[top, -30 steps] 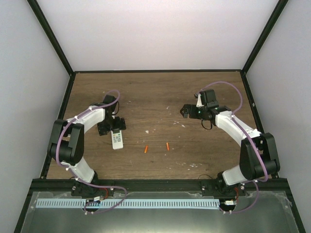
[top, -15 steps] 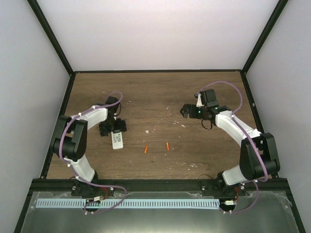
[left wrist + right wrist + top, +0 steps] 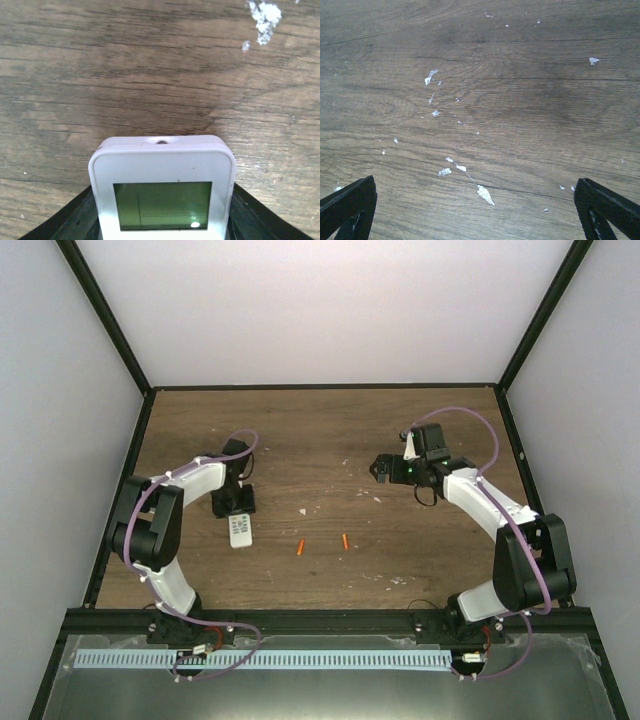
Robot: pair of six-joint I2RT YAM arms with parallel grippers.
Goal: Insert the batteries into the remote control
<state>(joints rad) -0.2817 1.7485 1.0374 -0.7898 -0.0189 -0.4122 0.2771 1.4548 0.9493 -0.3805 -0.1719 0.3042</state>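
The white remote control (image 3: pixel 240 530) lies face up on the wooden table, left of centre, with its far end under my left gripper (image 3: pixel 234 502). The left wrist view shows its pale green screen (image 3: pixel 162 205) and rounded top edge between the black fingers (image 3: pixel 70 220), which press against both of its sides. The remote control (image 3: pixel 162 167) rests on the wood. Two small orange batteries (image 3: pixel 300 547) (image 3: pixel 345 541) lie loose to its right, apart from each other. My right gripper (image 3: pixel 381 469) hovers open over bare wood at the right, its fingertips (image 3: pixel 347 207) spread wide around nothing.
White flecks (image 3: pixel 485 194) are scattered on the wood under the right gripper. A black frame (image 3: pixel 320 387) borders the table at the back and sides.
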